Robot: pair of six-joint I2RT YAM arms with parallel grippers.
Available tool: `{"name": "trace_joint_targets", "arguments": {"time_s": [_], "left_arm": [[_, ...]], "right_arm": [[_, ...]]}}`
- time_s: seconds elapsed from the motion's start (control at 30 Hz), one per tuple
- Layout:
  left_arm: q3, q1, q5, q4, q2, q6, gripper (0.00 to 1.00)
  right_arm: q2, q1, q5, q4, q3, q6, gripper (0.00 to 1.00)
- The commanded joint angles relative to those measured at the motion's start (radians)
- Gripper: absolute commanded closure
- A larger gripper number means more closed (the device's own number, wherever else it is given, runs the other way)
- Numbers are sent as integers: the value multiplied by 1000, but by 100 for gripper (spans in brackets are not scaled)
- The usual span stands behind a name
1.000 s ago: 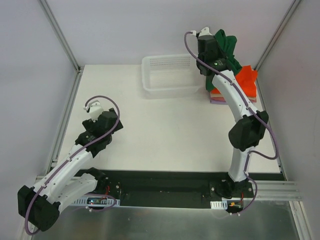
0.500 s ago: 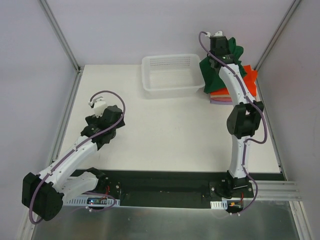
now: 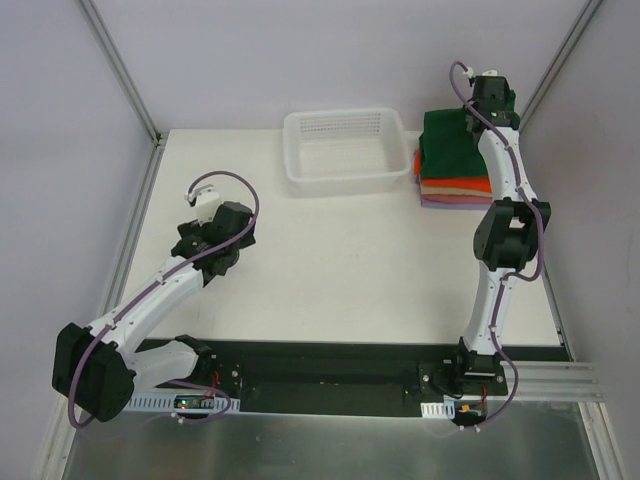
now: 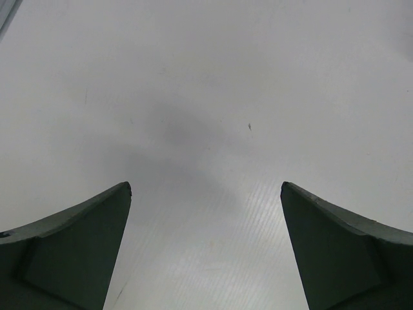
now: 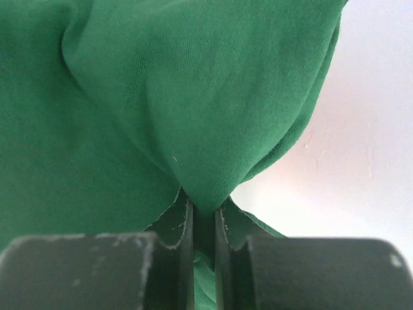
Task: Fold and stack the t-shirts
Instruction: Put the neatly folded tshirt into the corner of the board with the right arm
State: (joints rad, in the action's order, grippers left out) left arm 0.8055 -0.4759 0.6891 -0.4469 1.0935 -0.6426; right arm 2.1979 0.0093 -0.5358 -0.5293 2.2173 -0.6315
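Since the earlier views, the soft dark green cloth t-shirt [image 3: 450, 148], which then hung bunched from the raised right arm, has been brought down and spread flat on the stack. The right arm has been stretched out toward the far right corner, and the left arm has been swung slightly farther forward.

Two white-and-black arms are seen bolted at the near edge of the white worktop [image 3: 330, 280]. Nearest, on the left side, the left fingers [image 4: 77, 245] are held spread wide apart, and only the plain worktop surface is seen between them.

Farther back, near the middle of the far edge, one rectangular white plastic mesh basket [image 3: 345, 181] is stood. Just beside it on the right, one stack of folded t-shirts is laid. Four layers can be counted in it: the green one on top, one bright orange cloth t-shirt [image 3: 455, 184] under it, one thin layer that seems to be a tan cloth t-shirt [image 3: 450, 194], and one lilac cloth t-shirt [image 3: 450, 202] at the bottom.

At the far side of the stack, the right fingers [image 5: 169, 226] are pressed together on a pinched fold of the green cloth. The fold is drawn to a narrow point between them, while the rest of the shirt is left lying on the pile.
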Motion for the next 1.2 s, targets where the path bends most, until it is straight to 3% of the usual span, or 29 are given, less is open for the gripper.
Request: {"name": "trace_joint_targets", "arguments": {"time_s": [0.0,0.03,0.1,0.13,0.37,0.5,0.7,0.9,1.07,1.17], "left_arm": [[49,11,-6,-1,19,14,1],[49,11,-8,-1,20,14,1],[52,11,-11,-1,17,15,1],[55,11,-13,-1,17,18,1],[47,11,-45,-1,-35,24,1],[21,11,-82,-3,-93,29,1],[-38,11,-172,-4,-217,26,1],[-112,13,-247,-4,-287,18,1],[-155,13,-275,-4,-320,-5,1],[-173,13,-280,-3,-346,-12,1]], "right_arm": [[43,-46,65,22,35,13,81],[52,-54,80,20,39,13,64],[66,-71,76,20,54,29,15],[66,-77,57,20,61,39,4],[-65,-95,80,8,21,170,4],[-264,-95,183,5,-146,255,4],[-639,-92,427,57,-596,456,4],[-1080,-58,561,339,-1215,630,4],[-1349,-57,585,449,-1585,721,4],[-1480,-57,507,428,-1685,730,4]]}}
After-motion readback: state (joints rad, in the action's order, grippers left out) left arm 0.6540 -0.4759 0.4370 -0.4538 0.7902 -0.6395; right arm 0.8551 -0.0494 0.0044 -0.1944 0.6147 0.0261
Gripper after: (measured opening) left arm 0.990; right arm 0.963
